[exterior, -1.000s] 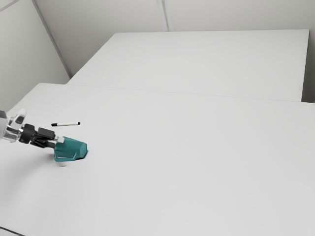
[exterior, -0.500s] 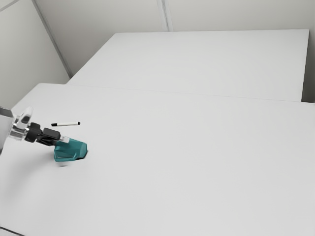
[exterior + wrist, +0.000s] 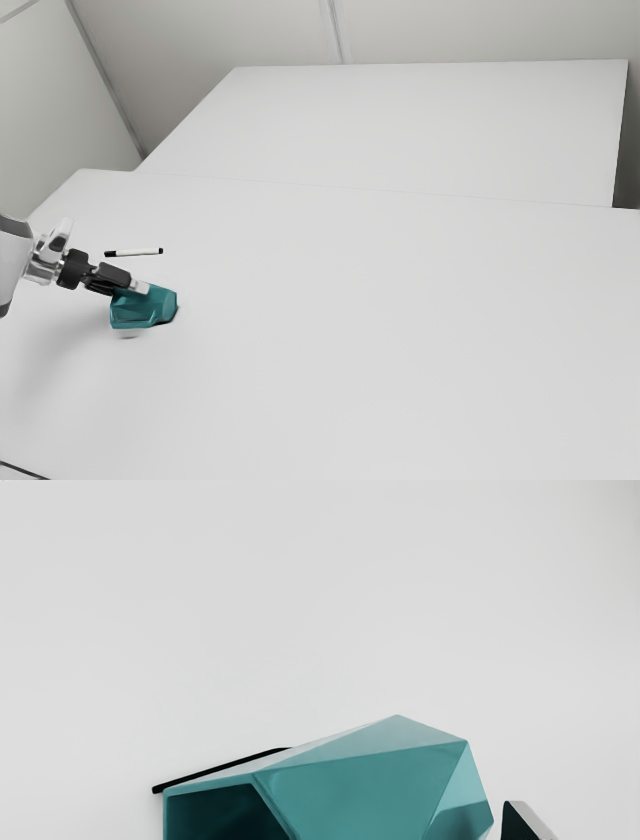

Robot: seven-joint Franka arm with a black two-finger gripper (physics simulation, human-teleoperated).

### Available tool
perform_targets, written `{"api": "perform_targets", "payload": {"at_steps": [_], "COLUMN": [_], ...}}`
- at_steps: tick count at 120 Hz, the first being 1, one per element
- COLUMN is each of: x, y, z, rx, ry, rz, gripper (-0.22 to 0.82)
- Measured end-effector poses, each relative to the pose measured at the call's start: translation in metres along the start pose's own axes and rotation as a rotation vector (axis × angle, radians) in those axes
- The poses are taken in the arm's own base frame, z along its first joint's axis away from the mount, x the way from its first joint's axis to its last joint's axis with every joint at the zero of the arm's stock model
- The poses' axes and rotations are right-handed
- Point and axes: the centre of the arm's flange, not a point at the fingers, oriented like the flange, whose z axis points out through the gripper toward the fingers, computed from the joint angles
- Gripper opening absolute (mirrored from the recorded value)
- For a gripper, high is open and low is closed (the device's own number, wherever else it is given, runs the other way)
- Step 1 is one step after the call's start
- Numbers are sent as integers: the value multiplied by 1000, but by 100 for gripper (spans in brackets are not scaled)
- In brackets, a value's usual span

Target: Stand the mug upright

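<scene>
Since the mug [image 3: 350, 790] lies on its side, uprighting is left to do. Gripper [image 3: 141, 287] beside it, fingers [image 3: 515, 825] look apart, no grip.

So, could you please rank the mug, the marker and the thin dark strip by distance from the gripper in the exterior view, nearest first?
1. Mug, lying on its side at the gripper.
2. Marker, a little way behind the mug.
3. Thin dark strip, in the view's bottom left corner.
</scene>
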Motion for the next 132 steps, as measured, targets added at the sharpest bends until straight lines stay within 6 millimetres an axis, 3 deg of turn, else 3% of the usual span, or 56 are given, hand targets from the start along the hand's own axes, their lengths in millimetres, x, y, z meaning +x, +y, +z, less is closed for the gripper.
{"api": "perform_targets", "payload": {"at_steps": [20,78,107,132], "x": [2,13,31,62], "y": [3,22,56,124], "z": [0,-6,-18,-29], "rx": [-3,6,23,84], "ry": [0,5,16,-47], "rz": [12,55,116,246], "gripper": [17,-10,-15,-17]}}
